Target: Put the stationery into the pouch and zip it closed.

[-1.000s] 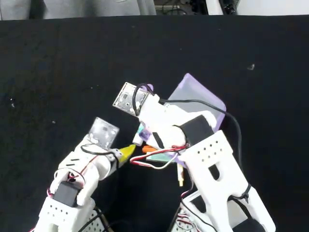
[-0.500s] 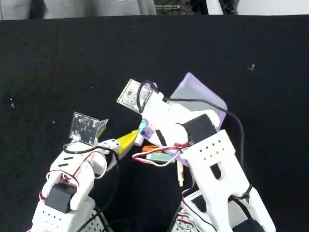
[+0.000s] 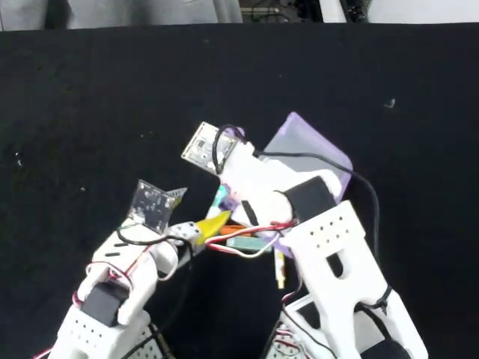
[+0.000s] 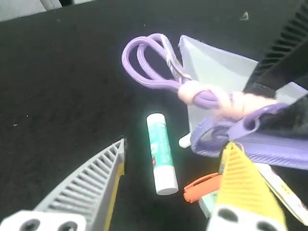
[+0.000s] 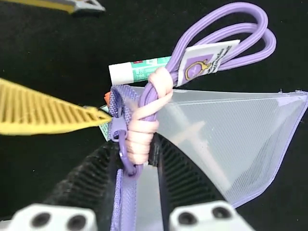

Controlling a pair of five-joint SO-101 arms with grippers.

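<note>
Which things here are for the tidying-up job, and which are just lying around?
For the job: pouch, glue stick, orange pen or cap, left pincer, right pincer.
Just lying around: black table, tiny white speck.

High view: the right arm lies over the pouch (image 3: pixel 322 149), and I get only its corner, upper right of frame centre. The pouch mouth is hidden beneath the wrist. The glue stick (image 3: pixel 219 197) is a teal sliver at the arm's edge.

Left wrist view: the pouch runs out of frame. An orange piece (image 4: pixel 202 186) goes behind the left end effector (image 4: pixel 175 144)'s yellow finger (image 4: pixel 240 183); I can't name it.

Right wrist view: the cord loop (image 5: pixel 226 33) and tag (image 5: pixel 204 60) cross the glue stick, hiding one end. A pale shape (image 5: pixel 190 132) inside the pouch is too blurred to tell.
</note>
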